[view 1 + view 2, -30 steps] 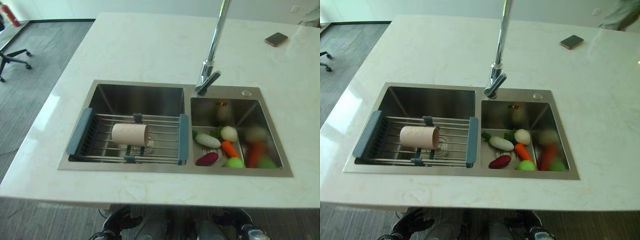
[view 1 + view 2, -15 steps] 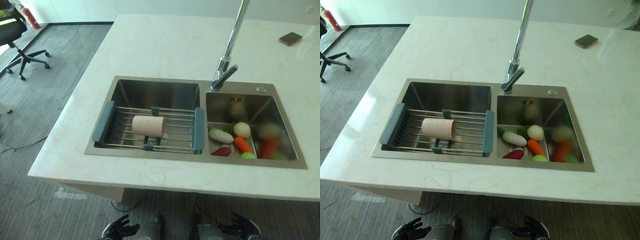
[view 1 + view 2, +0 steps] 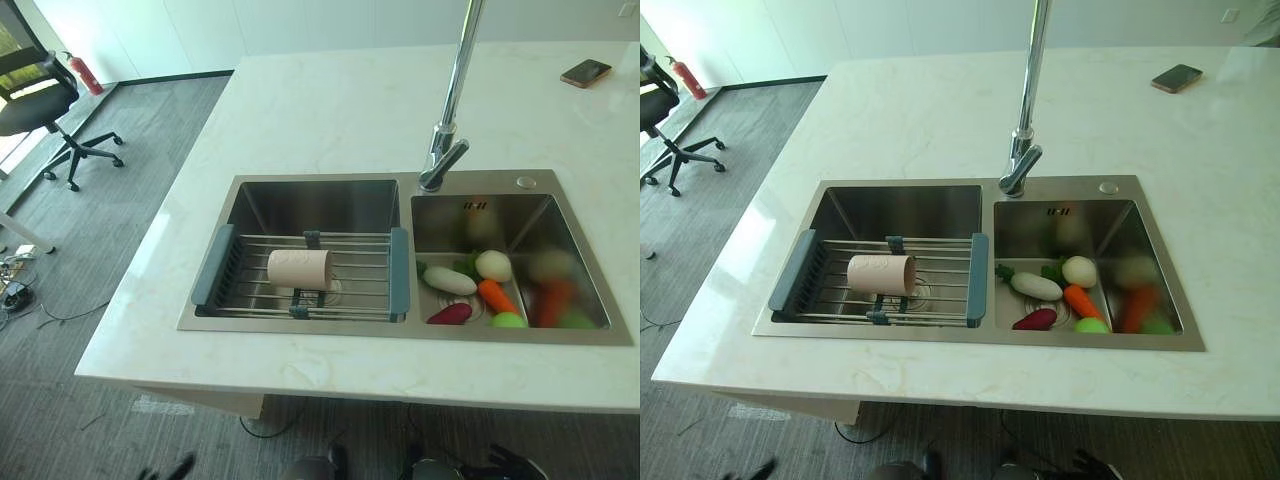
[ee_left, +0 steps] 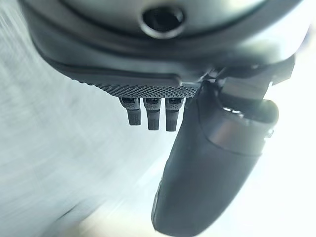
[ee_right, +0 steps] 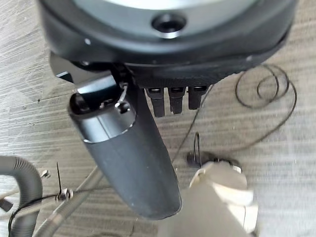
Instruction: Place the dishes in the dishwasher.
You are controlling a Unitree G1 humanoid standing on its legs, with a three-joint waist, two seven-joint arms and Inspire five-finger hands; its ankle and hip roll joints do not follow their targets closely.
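Note:
A beige cup [image 3: 299, 269] lies on its side on a wire rack with blue ends [image 3: 213, 264]. The rack spans the left basin of a steel sink [image 3: 310, 205] set in a pale stone counter [image 3: 320, 110]. My left hand [image 3: 170, 469] hangs low below the counter's front edge, far from the cup. In its wrist view the left hand [image 4: 212, 163] has straight fingers and holds nothing. My right hand [image 3: 512, 464] also hangs low under the counter. The right hand [image 5: 128, 158] is open over the grey floor.
A tall chrome faucet [image 3: 452, 100] rises between the basins. The right basin holds toy vegetables, among them a white radish [image 3: 449, 281] and a carrot [image 3: 494, 296]. A phone [image 3: 586, 72] lies at the counter's far right. An office chair [image 3: 40, 105] stands on the floor at left.
The camera has pulled back and turned left, so more floor and the chair show. Both hands now show less at the picture's bottom edge. The cup stays on the rack.

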